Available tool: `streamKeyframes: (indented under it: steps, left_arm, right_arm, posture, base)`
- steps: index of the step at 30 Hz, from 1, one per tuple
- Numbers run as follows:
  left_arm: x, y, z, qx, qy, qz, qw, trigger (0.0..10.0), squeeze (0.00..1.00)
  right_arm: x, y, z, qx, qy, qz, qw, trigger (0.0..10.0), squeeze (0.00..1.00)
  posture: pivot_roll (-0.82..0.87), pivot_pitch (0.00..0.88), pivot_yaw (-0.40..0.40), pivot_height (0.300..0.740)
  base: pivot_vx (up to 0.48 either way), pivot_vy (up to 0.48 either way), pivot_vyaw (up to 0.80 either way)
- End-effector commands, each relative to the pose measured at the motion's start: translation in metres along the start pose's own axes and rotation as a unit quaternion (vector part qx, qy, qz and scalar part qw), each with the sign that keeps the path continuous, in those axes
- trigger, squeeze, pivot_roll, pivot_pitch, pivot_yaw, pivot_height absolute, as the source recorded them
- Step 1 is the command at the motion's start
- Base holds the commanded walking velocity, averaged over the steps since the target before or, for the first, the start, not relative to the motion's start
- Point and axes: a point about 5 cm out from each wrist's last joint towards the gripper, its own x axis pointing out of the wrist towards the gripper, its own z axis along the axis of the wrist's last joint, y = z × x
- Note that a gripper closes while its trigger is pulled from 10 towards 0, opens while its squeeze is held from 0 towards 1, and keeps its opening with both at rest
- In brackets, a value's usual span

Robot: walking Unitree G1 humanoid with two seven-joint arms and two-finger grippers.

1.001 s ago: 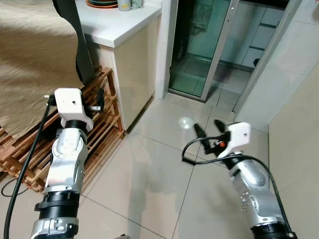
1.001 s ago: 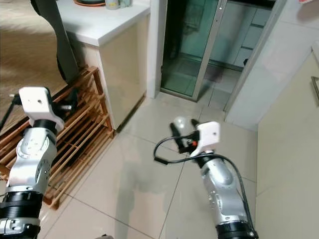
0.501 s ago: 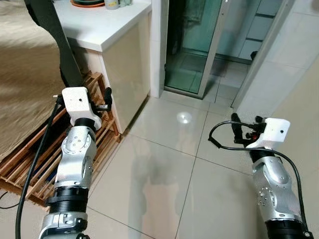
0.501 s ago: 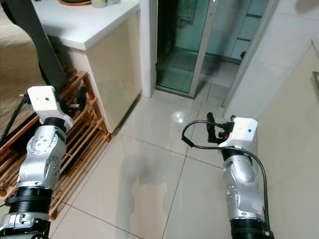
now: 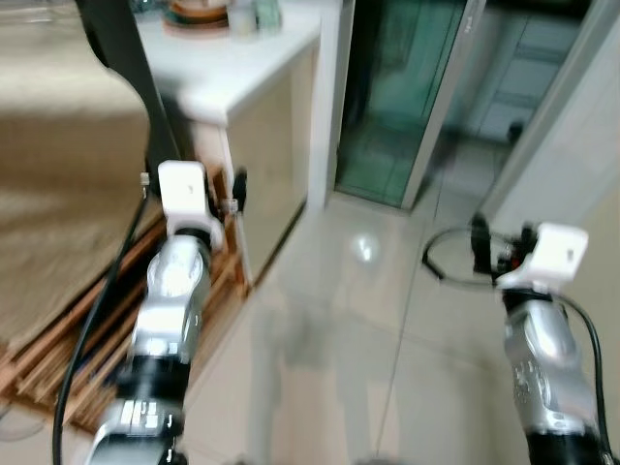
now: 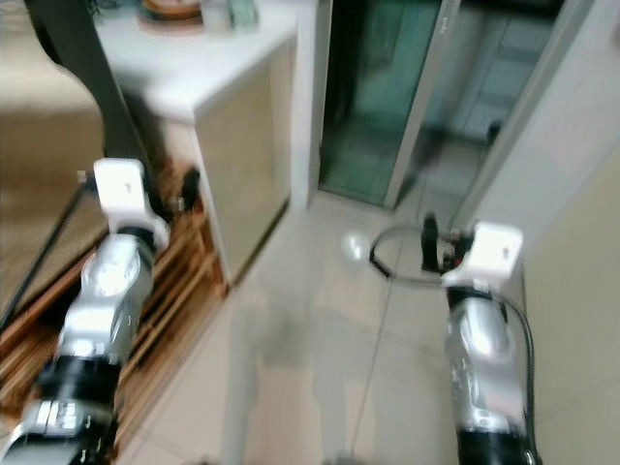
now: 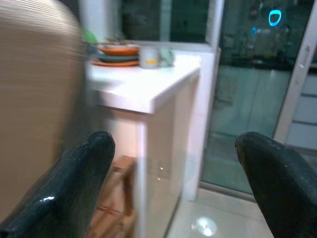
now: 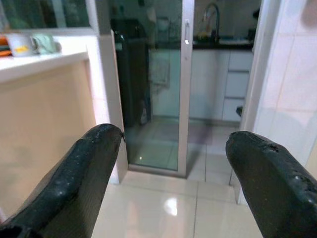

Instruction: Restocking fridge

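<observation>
Nearest you, both silver arms rise from the bottom of the head views, blurred by camera motion. Your left gripper [image 7: 173, 183] sits at about 10 o'clock, raised in front of the white counter's side panel; the wrist view shows its two black fingers [image 7: 74, 173] spread wide apart with nothing between them. Your right gripper [image 8: 171, 183] is at about 3 o'clock, over the glossy tiled floor [image 5: 329, 368], and its fingers [image 8: 84, 173] are likewise released and empty, pointing toward the doorway.

Just beyond your left arm, at 9 o'clock, a slatted wooden rack [image 5: 68, 329] lies low on the floor beside the counter, with a tan textured surface [image 5: 58, 174] to its left. A black cable [image 5: 97, 320] runs along your left arm.

Farther on, at 11 o'clock, the white counter [image 5: 247, 68] carries an orange dish [image 7: 119, 49] on a stack of plates and a couple of cups [image 7: 148, 57] just beside it.

At 12 o'clock, a glass sliding door with a silver frame [image 8: 185, 89] stands ahead, a light glare on the tiles before it. Through it you can make out white kitchen cabinets [image 8: 228, 84] and a tap [image 8: 213, 15] over a dark worktop. I cannot tell where the fridge or any stock for it is.
</observation>
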Motion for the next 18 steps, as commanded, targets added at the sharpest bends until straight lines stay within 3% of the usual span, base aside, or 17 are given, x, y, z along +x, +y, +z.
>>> streamKeyframes:
  steps: [1, 7, 11, 14, 18]
  left_arm:
    - [0.004, 0.009, 0.001, 0.002, 0.009, 0.015, 1.0, 10.0, 0.0]
    - [0.006, 0.007, 0.002, -0.005, 0.009, 0.006, 1.0, 10.0, 0.0]
    - [-0.001, 0.007, 0.0, -0.024, 0.013, 0.004, 1.0, 10.0, 0.0]
    - [-0.009, 0.005, 0.004, -0.04, 0.001, -0.031, 0.999, 10.0, 0.0]
    - [-0.014, 0.007, 0.007, -0.047, -0.008, -0.032, 0.998, 10.0, 0.0]
  right_arm:
    - [0.0, 0.006, -0.001, 0.002, 0.007, 0.012, 1.0, 10.0, 0.0]
    - [0.0, 0.007, -0.002, 0.005, 0.011, 0.016, 1.0, 10.0, 0.0]
    - [0.0, 0.009, -0.005, 0.011, 0.016, 0.015, 1.0, 10.0, 0.0]
    - [-0.002, 0.008, -0.009, 0.015, 0.022, 0.016, 1.0, 10.0, 0.0]
    - [-0.003, 0.01, -0.011, 0.016, 0.028, 0.02, 0.999, 10.0, 0.0]
  posture:
    - [-0.1, 0.0, -0.02, 0.74]
    - [-0.09, 0.0, -0.019, 0.74]
    - [-0.09, 0.0, -0.012, 0.74]
    - [-0.08, 0.0, -0.014, 0.74]
    - [-0.08, 0.0, -0.019, 0.74]
  base:
    - [0.0, 0.48, 0.0]
    - [0.0, 0.48, 0.0]
    - [0.0, 0.465, 0.0]
    - [-0.354, 0.329, 0.0]
    - [-0.356, 0.326, 0.0]
